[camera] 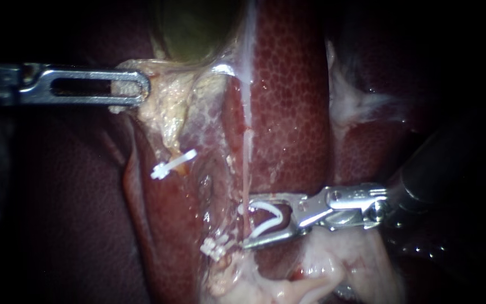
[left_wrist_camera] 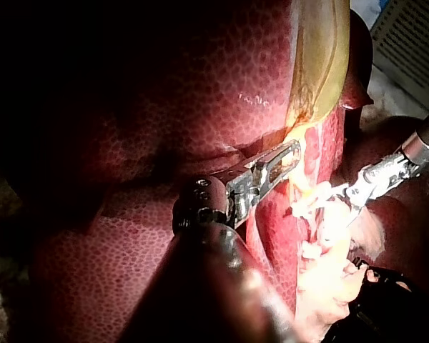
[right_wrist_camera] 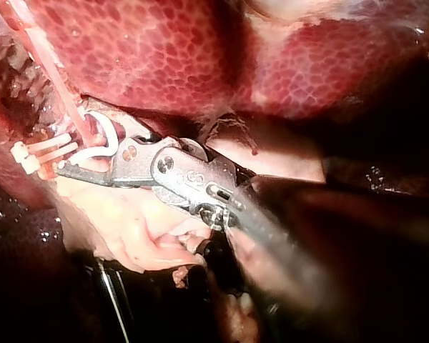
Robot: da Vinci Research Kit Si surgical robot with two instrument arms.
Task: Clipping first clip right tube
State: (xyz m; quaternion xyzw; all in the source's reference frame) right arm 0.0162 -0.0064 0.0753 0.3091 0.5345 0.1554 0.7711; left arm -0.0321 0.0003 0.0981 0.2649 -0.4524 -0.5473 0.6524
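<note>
The right tube (camera: 247,163) is a thin pink strand running down over the liver (camera: 293,101). My right instrument (camera: 243,221) comes in from the right, its jaws standing apart around an open white clip (camera: 268,217). The tube passes between the clip's legs. In the right wrist view the same jaws (right_wrist_camera: 75,146) straddle the tube (right_wrist_camera: 57,78). My left instrument (camera: 139,89) holds pale yellowish tissue below the gallbladder (camera: 195,28), jaws shut on it, and it shows the same hold in its wrist view (left_wrist_camera: 289,153).
A closed white clip (camera: 172,164) sits on a strand to the left of the tube. Another white clip (camera: 216,246) lies just left of the right instrument's lower jaw tip. Pale fatty tissue (camera: 338,264) bulges under the right instrument's shaft.
</note>
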